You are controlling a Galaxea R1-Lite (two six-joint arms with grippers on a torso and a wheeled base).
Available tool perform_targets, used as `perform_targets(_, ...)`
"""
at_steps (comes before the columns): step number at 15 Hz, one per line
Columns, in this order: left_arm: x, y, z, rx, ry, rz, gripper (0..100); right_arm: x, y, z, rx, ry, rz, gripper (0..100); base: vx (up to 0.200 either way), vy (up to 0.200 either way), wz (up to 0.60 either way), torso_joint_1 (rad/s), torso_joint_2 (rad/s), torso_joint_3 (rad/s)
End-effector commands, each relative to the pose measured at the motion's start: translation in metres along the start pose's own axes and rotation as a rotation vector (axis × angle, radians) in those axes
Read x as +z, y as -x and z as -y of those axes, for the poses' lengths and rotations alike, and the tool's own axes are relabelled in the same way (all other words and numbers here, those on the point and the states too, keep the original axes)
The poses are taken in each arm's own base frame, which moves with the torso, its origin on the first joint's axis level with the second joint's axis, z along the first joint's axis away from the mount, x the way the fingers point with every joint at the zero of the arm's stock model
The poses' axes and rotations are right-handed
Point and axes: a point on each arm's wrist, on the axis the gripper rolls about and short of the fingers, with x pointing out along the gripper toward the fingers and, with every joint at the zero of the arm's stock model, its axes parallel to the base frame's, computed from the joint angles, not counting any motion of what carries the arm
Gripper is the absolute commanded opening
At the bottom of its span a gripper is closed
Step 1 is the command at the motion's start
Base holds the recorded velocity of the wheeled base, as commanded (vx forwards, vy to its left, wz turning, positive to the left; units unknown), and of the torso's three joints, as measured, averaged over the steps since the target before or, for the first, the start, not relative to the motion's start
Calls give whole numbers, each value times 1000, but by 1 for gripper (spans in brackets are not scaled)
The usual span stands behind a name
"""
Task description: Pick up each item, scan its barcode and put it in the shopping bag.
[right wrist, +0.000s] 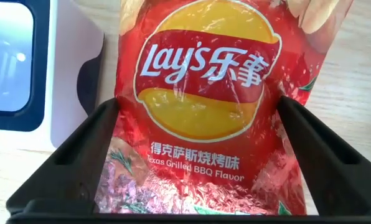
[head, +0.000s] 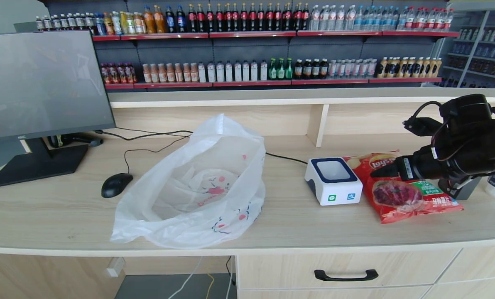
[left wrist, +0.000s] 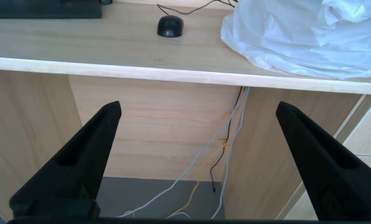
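Chips bag (right wrist: 205, 118) sits between the right gripper's (right wrist: 198, 102) spread fingers, ungripped; pickup seems in hand. Next: clamp, lift to the scanner (head: 333, 180) alongside

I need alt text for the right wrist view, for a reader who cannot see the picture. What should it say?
The open right gripper straddles a red chip bag that lies flat on a light wooden counter, one side of the gripper along each edge of the bag. A white barcode scanner with a dark-framed window sits right beside the bag.
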Motion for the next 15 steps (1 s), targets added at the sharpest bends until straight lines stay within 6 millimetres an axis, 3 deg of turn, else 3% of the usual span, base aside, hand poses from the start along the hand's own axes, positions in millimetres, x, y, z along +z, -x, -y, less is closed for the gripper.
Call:
perform_targets(1, 0, 0, 0, 0, 0, 0, 100, 1, -5, -2, 3, 6, -6, 100, 0, 0, 0, 0, 0, 0)
perform_targets(7, 0, 0, 0, 0, 0, 0, 100, -11, -19, 3, -63, 24, -75, 100, 0, 0, 0, 0, 0, 0)
perform_targets(14, 0, 0, 0, 0, 0, 0, 100, -14, -19, 10, -90, -4, -81, 100, 0, 0, 0, 0, 0, 0)
perform_targets(15, 0, 0, 0, 0, 0, 0, 100, -15, -18, 10, -90, -3, -81, 0, 0, 0, 0, 0, 0, 0)
